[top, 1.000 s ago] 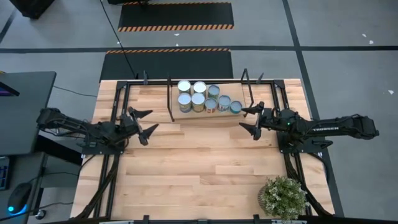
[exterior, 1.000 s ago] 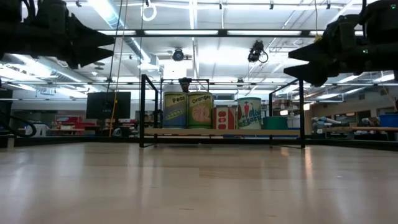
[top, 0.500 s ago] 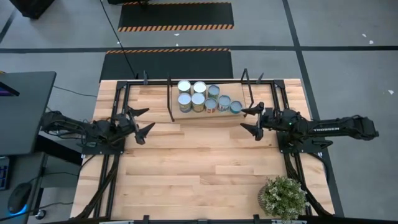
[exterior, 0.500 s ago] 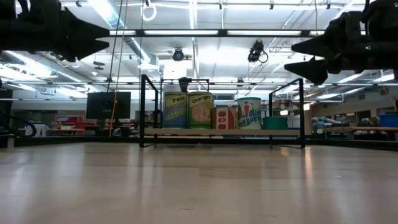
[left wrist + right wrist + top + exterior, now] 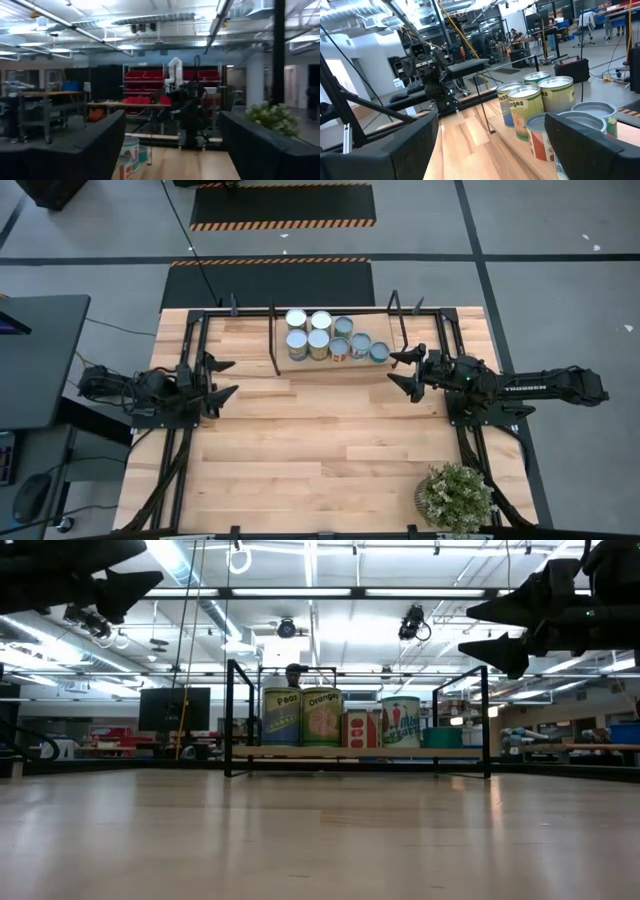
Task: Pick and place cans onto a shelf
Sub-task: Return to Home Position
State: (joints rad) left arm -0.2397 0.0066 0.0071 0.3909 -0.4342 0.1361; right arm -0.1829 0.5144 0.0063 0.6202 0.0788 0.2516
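Both grippers (image 5: 233, 377) (image 5: 391, 367) aloft, jaws apart

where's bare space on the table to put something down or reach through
The widest bare patch is the tabletop in front of the shelf, between the open left gripper and open right gripper, down to the plant at the right corner far from the shelf. The shelf is crowded: eight cans stand packed together.
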